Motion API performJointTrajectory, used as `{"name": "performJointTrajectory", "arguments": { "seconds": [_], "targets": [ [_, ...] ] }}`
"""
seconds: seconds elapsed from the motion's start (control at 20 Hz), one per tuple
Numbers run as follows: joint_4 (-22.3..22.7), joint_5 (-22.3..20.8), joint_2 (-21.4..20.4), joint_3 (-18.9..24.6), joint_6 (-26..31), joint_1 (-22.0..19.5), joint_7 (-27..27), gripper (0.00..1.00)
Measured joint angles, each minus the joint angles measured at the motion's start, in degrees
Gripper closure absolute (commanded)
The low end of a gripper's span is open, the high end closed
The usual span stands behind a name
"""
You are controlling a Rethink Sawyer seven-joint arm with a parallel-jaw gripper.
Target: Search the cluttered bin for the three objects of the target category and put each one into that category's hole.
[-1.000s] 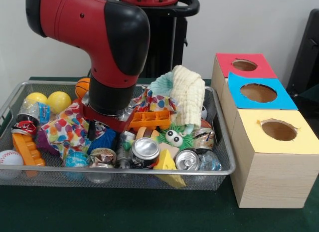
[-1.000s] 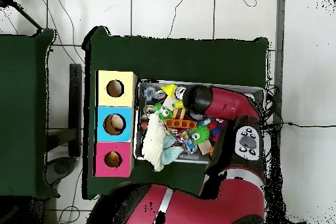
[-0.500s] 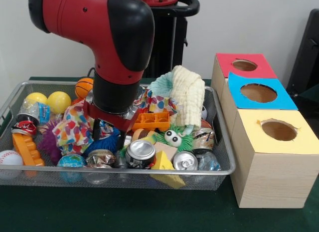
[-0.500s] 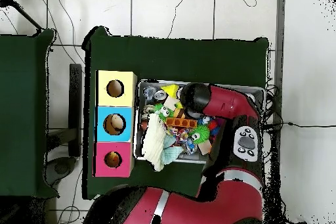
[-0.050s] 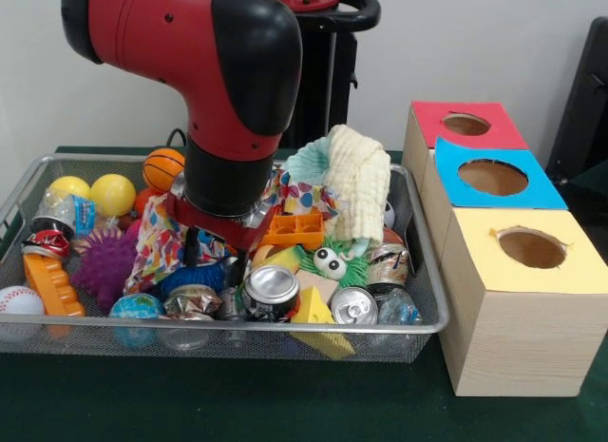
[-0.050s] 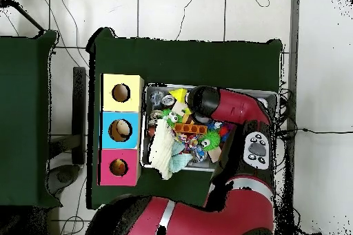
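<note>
The wire bin is full of mixed toys, cans and cloths. My gripper is down in its middle-left part, open at a spotted multicoloured cloth that lies bunched around it. One dark finger shows against the cloth. Beside the cloth lie a purple spiky ball and a blue spiky ball. Crushed cans sit at the bin's front. In the overhead view the red arm covers the gripper. The three boxes have a red hole, a blue hole and a yellow hole.
Also in the bin are two yellow balls, a small basketball, a baseball, an orange block, an orange brick, a cream knitted cloth and a green googly-eyed toy. The boxes stand along one side of the bin.
The gripper has shifted slightly right, and the spotted cloth has moved right too, into a bunch. The purple spiky ball beneath it has come into view.
</note>
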Motion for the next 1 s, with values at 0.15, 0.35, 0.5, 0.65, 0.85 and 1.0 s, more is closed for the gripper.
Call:
{"name": "performJointTrajectory", "arguments": {
  "seconds": [0.15, 0.35, 0.5, 0.65, 0.85, 1.0],
  "targets": [
    [0.07, 0.27, -0.02, 0.0, 0.36, 0.12, 0.0, 0.0],
    [0.32, 0.96, -0.22, 0.01, 0.96, 0.85, 0.0, 0.0],
    [1.31, 2.02, -0.57, 0.02, 1.33, 1.65, 0.0, 0.0],
    [2.5, 2.86, -0.91, 0.02, 1.46, 2.37, 0.0, 0.0],
    [3.74, 3.74, -1.34, 0.02, 1.46, 3.19, 0.0, 0.0],
    [3.9, 4.3, -1.45, 0.02, 1.47, 3.61, 0.0, 0.0]
  ]
}}
